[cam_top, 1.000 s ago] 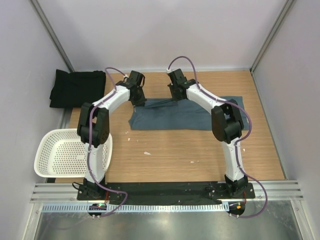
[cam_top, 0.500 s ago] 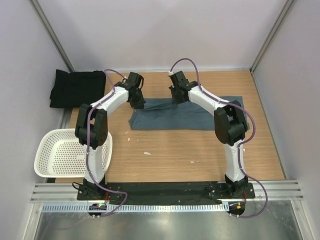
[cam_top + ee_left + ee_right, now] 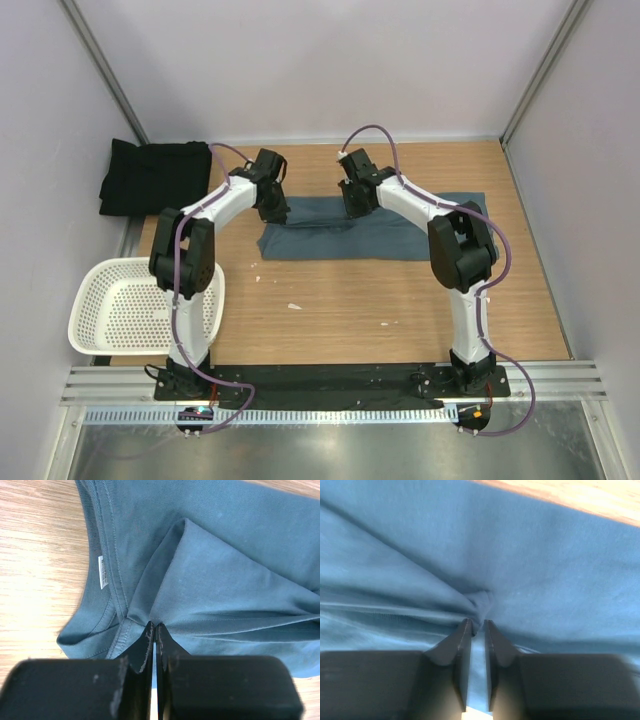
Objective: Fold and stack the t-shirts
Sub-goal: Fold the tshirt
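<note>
The slate blue-grey t-shirt [image 3: 400, 235] lies folded into a wide band on the middle of the wooden table. The black t-shirt [image 3: 150, 175] lies folded at the far left corner. At the blue shirt's far left edge my left gripper [image 3: 275, 212] is shut on a fold of cloth [image 3: 154, 626], next to the collar and its white neck label [image 3: 102, 572]. My right gripper [image 3: 352, 210] is low over the middle of the same shirt. Its jaws [image 3: 477, 622] stand a narrow gap apart, and a pucker of blue cloth [image 3: 480, 600] lies at their tips.
A white perforated basket [image 3: 82, 300] hangs over the table's left edge beside the left arm. Bare wood [image 3: 380, 300] lies between the shirt and the arm bases. Grey walls close the back and both sides.
Both grippers came slightly toward the near side and lower. The raised fold of the blue shirt has come down closer to the rest of it.
</note>
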Controlling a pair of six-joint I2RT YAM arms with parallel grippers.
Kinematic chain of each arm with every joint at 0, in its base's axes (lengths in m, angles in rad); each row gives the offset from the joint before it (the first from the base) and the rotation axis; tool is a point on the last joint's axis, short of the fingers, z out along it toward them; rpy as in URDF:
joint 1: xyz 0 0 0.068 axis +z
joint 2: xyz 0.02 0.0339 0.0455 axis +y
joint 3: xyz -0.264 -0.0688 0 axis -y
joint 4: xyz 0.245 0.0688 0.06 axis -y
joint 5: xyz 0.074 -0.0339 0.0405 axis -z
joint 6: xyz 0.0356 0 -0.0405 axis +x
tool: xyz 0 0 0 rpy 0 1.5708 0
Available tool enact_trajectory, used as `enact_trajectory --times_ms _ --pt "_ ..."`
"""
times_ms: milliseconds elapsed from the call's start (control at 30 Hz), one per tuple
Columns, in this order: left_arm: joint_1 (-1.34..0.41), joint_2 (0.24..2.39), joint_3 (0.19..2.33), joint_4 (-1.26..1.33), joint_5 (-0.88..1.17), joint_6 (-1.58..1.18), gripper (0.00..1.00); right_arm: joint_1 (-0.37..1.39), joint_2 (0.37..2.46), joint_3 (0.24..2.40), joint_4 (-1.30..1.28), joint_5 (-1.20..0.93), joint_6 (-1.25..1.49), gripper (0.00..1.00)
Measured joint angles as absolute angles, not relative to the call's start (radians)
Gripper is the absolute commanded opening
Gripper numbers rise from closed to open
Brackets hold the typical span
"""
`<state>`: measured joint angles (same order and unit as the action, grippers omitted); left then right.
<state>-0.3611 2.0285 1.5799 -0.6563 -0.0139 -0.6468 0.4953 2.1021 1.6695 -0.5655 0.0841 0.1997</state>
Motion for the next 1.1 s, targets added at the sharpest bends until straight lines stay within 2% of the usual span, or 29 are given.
enact_trajectory --times_ms 100,133,200,233,300,333,400,533,667,700,833,1100 --pt "-0.36 2.027 1.58 -0.661 -0.017 -0.641 0.09 0.495 2.1 1.67 -0.59 0.077 0.2 0.39" --pt "-0.36 2.025 1.58 -0.665 -0.017 -0.638 0.14 0.495 2.097 1.67 -0.601 0.074 0.2 0.41" --pt "-0.357 2.02 1.58 -0.673 -0.02 -0.625 0.22 0.495 2.087 1.67 -0.627 0.065 0.199 0.43" --pt "-0.357 2.016 1.58 -0.679 -0.023 -0.619 0.32 0.495 2.08 1.67 -0.638 0.059 0.198 0.43" --pt "-0.355 2.003 1.582 -0.694 -0.026 -0.608 0.44 0.495 2.061 1.67 -0.661 0.049 0.199 0.45" --pt "-0.354 1.993 1.583 -0.701 -0.027 -0.604 0.53 0.493 2.05 1.673 -0.675 0.044 0.202 0.45" --pt "-0.353 1.973 1.589 -0.716 -0.029 -0.591 0.59 0.489 2.03 1.683 -0.694 0.037 0.21 0.45" --pt "-0.353 1.932 1.622 -0.729 -0.033 -0.589 0.61 0.48 2.005 1.723 -0.708 -0.002 0.246 0.43" --pt "-0.352 1.922 1.67 -0.701 -0.016 -0.601 0.59 0.476 1.992 1.728 -0.685 -0.034 0.294 0.31" --pt "-0.352 1.922 1.675 -0.692 -0.006 -0.607 0.58 0.474 1.992 1.725 -0.673 -0.042 0.306 0.26" --pt "-0.352 1.934 1.689 -0.654 0.034 -0.672 0.53 0.472 1.993 1.699 -0.642 -0.054 0.347 0.24" --pt "-0.359 1.978 1.602 -0.591 0.073 -0.802 0.5 0.476 2.025 1.599 -0.552 -0.108 0.362 0.22"
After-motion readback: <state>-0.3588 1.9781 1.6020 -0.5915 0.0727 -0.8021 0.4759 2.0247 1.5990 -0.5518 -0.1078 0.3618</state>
